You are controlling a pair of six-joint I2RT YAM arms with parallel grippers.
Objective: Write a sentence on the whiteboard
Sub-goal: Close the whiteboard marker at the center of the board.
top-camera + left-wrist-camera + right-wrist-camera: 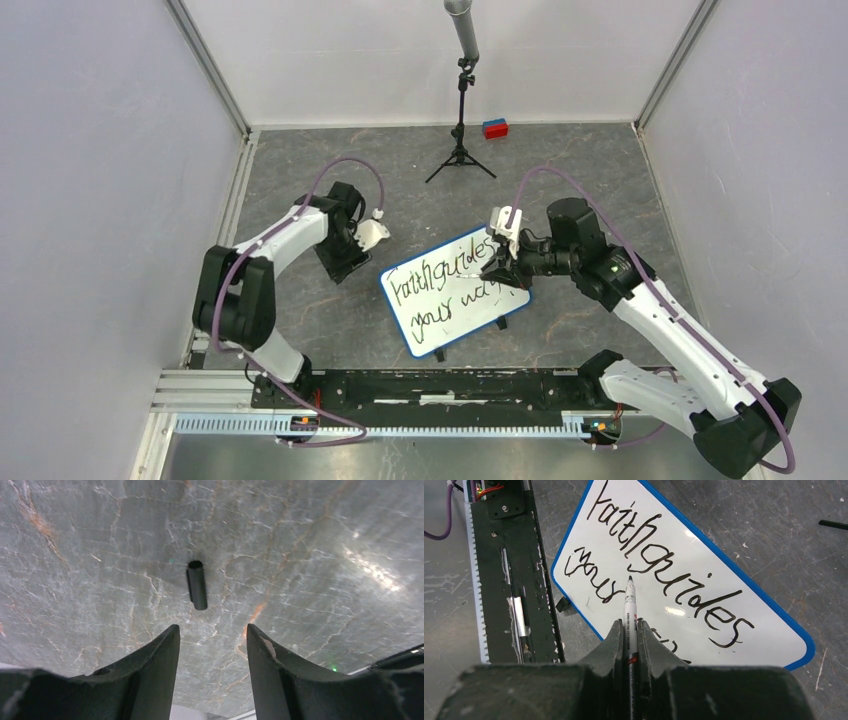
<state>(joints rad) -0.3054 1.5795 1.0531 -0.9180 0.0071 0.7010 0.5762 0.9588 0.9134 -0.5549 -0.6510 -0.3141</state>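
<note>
The whiteboard (450,326) lies tilted on the table between the arms, white with a blue rim. The sentence (440,272) runs across it in two black cursive lines. In the right wrist view the whiteboard (771,635) fills the upper half and the sentence (674,575) reads "Faith guides" over "your". My right gripper (500,268) (630,626) is shut on a white marker (630,605) over the board's right end. The marker's tip sits between the two lines; whether it touches, I cannot tell. My left gripper (343,264) (212,627) hangs open over bare table left of the board, holding nothing.
A short black tube (197,585), like a marker cap, lies on the table ahead of the left fingers. A small tripod (461,120) and a red-and-blue block (495,128) stand at the back. The black mounting rail (430,385) (514,580) runs along the near edge.
</note>
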